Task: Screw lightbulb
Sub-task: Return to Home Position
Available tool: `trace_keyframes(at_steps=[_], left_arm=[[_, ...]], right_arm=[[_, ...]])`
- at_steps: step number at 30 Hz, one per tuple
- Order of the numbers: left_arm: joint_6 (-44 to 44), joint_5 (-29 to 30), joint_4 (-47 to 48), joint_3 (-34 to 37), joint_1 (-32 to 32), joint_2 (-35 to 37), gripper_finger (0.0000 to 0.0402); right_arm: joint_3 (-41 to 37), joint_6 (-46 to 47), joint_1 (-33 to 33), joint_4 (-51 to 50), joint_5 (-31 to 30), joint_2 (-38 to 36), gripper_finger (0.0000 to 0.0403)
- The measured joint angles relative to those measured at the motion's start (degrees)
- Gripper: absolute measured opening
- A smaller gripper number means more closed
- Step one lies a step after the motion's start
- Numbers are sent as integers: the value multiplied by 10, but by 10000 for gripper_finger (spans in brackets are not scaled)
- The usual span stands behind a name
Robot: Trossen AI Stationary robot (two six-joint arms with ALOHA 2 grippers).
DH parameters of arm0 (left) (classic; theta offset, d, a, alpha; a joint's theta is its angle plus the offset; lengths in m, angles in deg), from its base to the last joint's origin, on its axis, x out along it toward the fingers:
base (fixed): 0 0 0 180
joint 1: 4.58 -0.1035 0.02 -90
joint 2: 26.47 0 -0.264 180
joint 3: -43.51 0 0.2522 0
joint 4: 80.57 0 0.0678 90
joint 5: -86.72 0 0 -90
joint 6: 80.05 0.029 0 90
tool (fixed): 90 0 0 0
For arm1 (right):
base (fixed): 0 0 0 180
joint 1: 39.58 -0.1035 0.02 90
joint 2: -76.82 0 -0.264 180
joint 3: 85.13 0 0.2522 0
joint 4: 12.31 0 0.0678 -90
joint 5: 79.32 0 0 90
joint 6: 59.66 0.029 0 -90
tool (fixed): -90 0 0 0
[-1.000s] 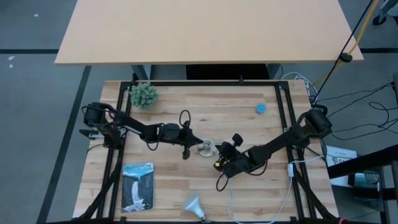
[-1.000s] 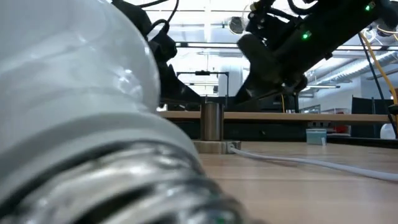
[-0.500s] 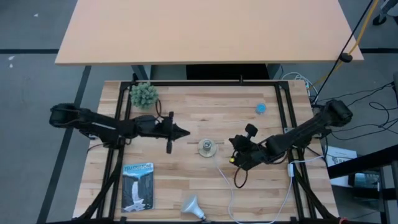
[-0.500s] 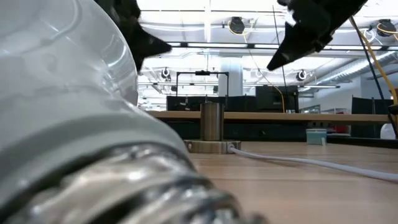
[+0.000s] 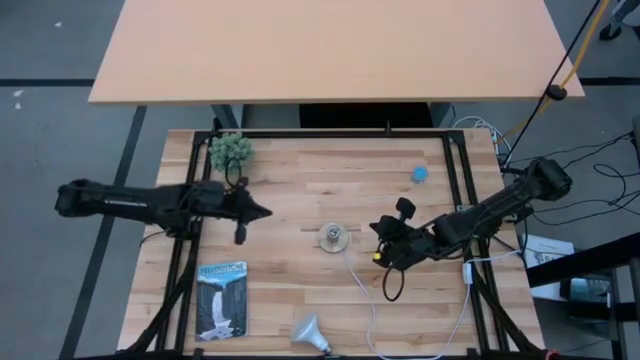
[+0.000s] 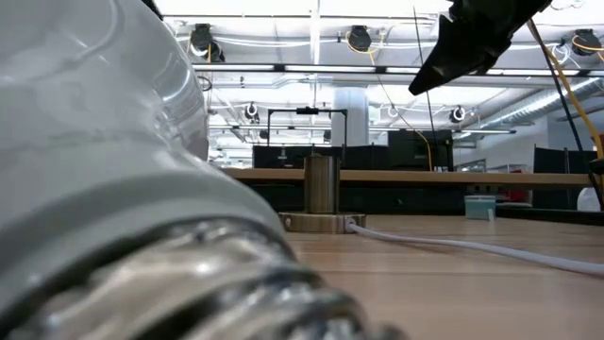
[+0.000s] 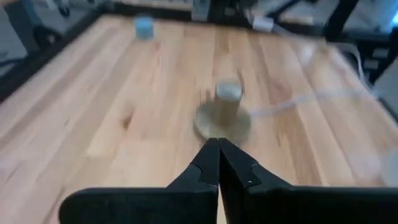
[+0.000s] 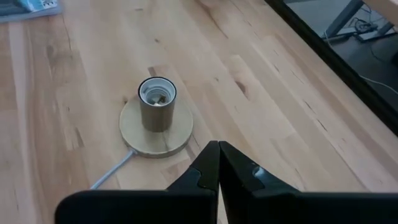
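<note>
Step (judged): both arms go back to rest; nothing is carried, so a good return is simply a clean one.
Method (advised): lift first, then draw back, each arm along its own side of the table (image 5: pixel 300 180). Keep the paths clear of the socket and the cord. Keep the fingers shut so that nothing snags.
Risk (judged): the right arm runs nearest the cord (image 5: pixel 362 300), so a low sweep could drag it and shift the socket.
Left arm (image 5: pixel 130 200): stretched almost level from beyond the table's left edge and pointing toward the socket.
Right arm (image 5: pixel 490 212): reaches in at a slant from the table's right edge. In the low view it hangs high above the board.
Left gripper (image 7: pixel 218 144): fingers closed together and empty, well left of the socket.
Right gripper (image 8: pixel 218 147): fingers closed together and empty, near the socket's right side and not touching it.
Bulb (image 5: pixel 313 333): lies on its side at the table's near edge, well apart from both grippers and out of the socket.
Socket (image 5: pixel 333 237): upright at mid-table, its mouth empty in the right wrist view.
</note>
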Motion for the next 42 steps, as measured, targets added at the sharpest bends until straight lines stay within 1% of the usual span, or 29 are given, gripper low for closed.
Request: trace_keyframes(at_steps=[4,8,10,15,22,27,33,42], left_arm=[[11,2,87,0,8,50,0],[15,3,171,0,15,85,0],[8,3,194,12,20,98,0],[-18,1,192,72,42,124,0],[-40,-1,186,136,62,124,0],[-53,-1,183,141,63,124,0],[-56,-2,155,141,63,124,0],[-56,-2,155,141,63,124,0]], right_arm=[[0,-11,0,-2,0,0,0],[0,-15,0,-2,0,0,0],[0,-15,0,-2,0,0,0],[0,-15,0,-2,0,1,0],[0,-15,0,-3,-3,1,0],[0,-20,0,-3,-5,1,0],[0,-20,0,-3,-5,1,0],[0,-41,0,-3,-5,1,0]])
